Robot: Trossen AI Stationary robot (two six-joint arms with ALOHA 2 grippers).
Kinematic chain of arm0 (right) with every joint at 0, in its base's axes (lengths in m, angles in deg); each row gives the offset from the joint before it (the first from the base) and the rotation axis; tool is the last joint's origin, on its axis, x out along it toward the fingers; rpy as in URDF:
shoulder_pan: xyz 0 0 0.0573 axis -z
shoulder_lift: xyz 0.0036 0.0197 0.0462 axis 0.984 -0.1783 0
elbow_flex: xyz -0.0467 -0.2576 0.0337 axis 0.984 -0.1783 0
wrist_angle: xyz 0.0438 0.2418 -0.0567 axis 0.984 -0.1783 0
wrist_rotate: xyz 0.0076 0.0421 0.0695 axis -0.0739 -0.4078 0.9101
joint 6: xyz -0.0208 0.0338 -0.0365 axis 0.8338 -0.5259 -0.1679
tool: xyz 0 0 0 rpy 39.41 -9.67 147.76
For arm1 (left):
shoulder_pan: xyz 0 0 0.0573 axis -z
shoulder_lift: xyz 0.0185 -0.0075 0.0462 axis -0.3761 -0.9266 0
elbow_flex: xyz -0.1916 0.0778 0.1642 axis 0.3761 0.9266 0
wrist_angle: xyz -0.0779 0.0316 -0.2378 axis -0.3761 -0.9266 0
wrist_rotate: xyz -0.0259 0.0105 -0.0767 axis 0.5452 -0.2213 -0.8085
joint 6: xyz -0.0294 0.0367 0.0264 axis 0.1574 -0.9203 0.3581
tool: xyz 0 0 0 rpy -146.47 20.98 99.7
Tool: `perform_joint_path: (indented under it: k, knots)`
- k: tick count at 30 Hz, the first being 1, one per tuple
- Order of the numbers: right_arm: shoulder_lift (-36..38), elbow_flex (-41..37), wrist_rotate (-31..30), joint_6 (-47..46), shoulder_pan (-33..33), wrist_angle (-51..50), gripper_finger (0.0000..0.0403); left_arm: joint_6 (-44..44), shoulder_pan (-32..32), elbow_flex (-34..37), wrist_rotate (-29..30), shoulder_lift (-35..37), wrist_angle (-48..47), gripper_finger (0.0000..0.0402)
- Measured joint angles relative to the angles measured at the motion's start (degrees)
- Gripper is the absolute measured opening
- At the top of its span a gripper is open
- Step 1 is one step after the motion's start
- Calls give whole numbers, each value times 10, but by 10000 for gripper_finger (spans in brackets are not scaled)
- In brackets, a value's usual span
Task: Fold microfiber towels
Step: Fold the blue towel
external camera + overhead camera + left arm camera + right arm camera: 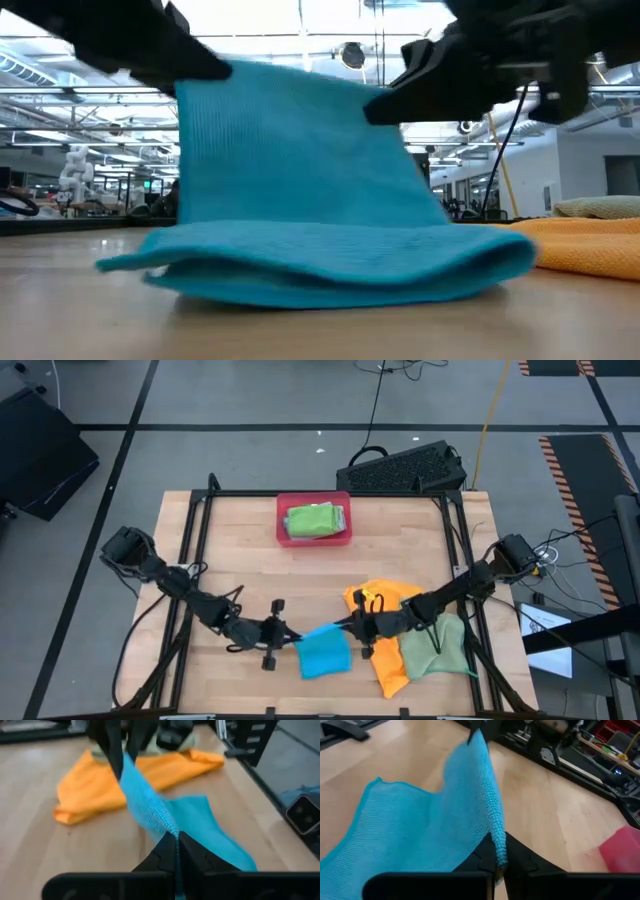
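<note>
Currently the blue towel (325,651) sits at the near centre of the worktop (240,550), partly lifted. Its upper edge is stretched taut between the two grippers, running left to right, so the long axis of the raised edge lies across the worktop. The rest of the cloth hangs down from that edge and lies in a folded layer on the wood.

Left gripper (283,632): fingers clamped on the left end of the raised edge; the left wrist view shows the blue hem pinched between the dark fingers (162,857).

Right gripper (356,624): fingers clamped on the right end of the same edge, hem pinched likewise in the right wrist view.

Orange towel (385,645) lies crumpled just right of the blue one, under the right arm. Pale green towel (438,645) lies further right, overlapping the orange one, at the near right edge.

Pink-red tray (284,530) stands at the far centre, holding a folded bright green towel (314,520).
</note>
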Motion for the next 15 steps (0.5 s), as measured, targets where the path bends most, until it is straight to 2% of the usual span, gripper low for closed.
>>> perform_joint_path:
  k: [7,12,15]
  knots:
    - [-5,0,-69,8,-10,2,8,-15,4,-6,41,-45,3,8]
    - [-5,-1,-62,72,40,36,8,-65,-33,-5,56,-21,-38,4]
    - [-5,-1,-41,110,89,49,8,-90,-67,-5,66,7,-106,7]
